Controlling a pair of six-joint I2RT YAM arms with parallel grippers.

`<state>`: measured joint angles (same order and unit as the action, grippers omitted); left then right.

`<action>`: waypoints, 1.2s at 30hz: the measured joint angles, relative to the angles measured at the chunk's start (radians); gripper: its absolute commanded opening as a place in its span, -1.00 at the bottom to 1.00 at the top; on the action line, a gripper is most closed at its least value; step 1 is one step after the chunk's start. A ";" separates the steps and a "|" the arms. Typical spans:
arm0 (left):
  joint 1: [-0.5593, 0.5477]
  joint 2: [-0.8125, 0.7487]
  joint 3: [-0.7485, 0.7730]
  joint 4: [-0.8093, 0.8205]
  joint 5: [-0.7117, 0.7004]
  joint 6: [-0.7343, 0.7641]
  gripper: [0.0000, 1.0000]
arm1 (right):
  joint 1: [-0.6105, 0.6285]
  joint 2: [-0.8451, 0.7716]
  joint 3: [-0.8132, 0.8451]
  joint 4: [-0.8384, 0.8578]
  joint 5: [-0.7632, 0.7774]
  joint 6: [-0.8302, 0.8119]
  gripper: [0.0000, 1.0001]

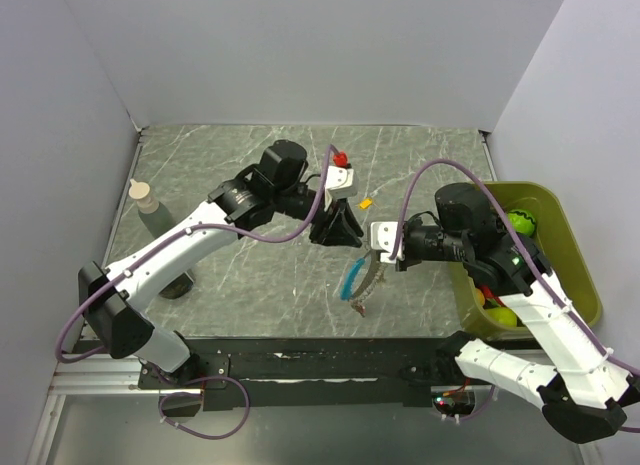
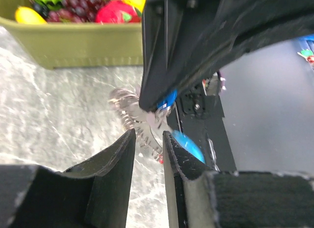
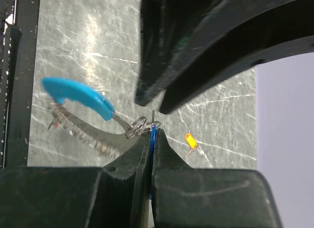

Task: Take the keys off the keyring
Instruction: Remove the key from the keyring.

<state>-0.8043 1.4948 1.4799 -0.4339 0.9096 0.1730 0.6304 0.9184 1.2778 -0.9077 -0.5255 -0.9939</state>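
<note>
Keyring [image 3: 140, 125] and its load hang nearest the arm bases, between the two grippers. The load is small wire coils, a toothed metal blade and the light-blue strip [image 3: 73, 93] jutting off to one side, all apparently clear of the table [image 1: 250, 275].

Just behind, the right gripper [image 3: 152, 136] is clenched on the blue key [image 2: 167, 99], a thin sliver edge-on between its fingers. That hold looks deliberate: pinning one key lets the ring hang free beside it and gives the other arm something to pull against.

The left gripper [image 2: 147, 142] reaches in from the opposite side, its tips almost nose to nose with the right's at the ring. A narrow slit shows between its fingers, with the toothed blade in line with it. Whether they pinch the blade or merely straddle it I cannot tell.

Farther out, the orange key [image 3: 190, 139] lies alone on the table, well apart from the ring, so it counts as already off. Beyond the left gripper a small red piece [image 1: 340, 156] shows, perhaps another key. Only blue is left to do. Off to the right sits the bin [image 1: 580, 250] of toy fruit, no part of this.
</note>
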 measured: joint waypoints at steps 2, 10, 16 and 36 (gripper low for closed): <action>0.000 0.000 0.021 0.000 -0.007 0.000 -0.30 | 0.000 0.001 0.000 0.000 -0.002 0.002 -1.00; -0.025 0.004 0.053 -0.009 -0.010 0.008 -0.31 | 0.000 0.002 0.000 0.002 -0.003 0.012 -1.00; -0.035 0.010 0.051 -0.011 -0.022 0.009 -0.30 | 0.000 -0.002 0.000 0.013 0.010 0.027 -1.00; -0.031 0.096 0.101 -0.009 -0.035 0.004 -0.30 | 0.030 -0.017 -0.004 0.087 0.224 0.048 -1.00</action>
<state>-0.8349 1.5906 1.5814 -0.4431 0.8742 0.1772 0.6605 0.9016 1.2736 -0.8204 -0.3012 -0.9463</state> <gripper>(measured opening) 0.352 0.022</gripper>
